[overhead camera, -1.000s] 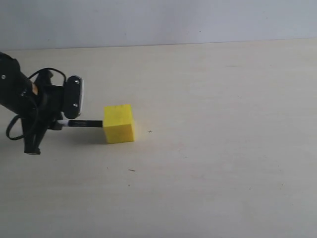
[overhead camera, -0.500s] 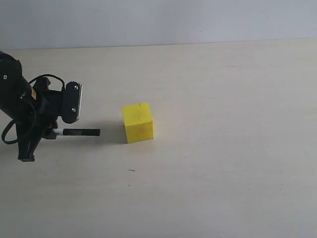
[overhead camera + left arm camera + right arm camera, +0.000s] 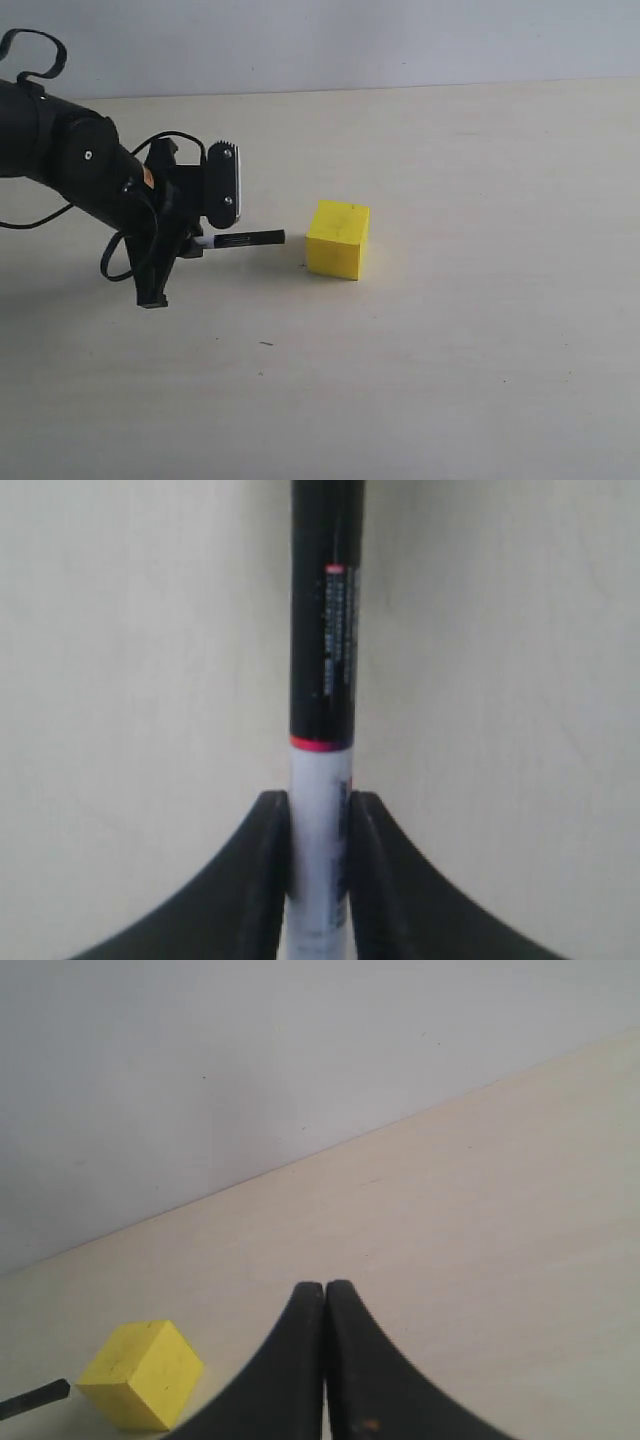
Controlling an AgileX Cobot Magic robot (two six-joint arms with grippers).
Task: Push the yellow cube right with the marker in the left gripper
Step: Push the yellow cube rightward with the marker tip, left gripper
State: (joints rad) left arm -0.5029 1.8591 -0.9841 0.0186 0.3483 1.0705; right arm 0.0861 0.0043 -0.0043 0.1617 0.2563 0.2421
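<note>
1. Exterior view: left gripper [image 3: 196, 243] sits low over the table [image 3: 450, 350], fingers clamped on the marker [image 3: 245, 239].
2. Marker sticks out level from the claw, black end leading.
3. Yellow cube [image 3: 337, 240] lies just beyond the marker tip, past the claw; small gap, not touching.
4. Right gripper [image 3: 325, 1295]: fingers pressed together, nothing held.

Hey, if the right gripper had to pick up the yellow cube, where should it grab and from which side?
Probably from above, closing on two opposite side faces of the yellow cube. It sits flat but turned, so rotate the jaws to match. The marker tip is close on its left.
</note>
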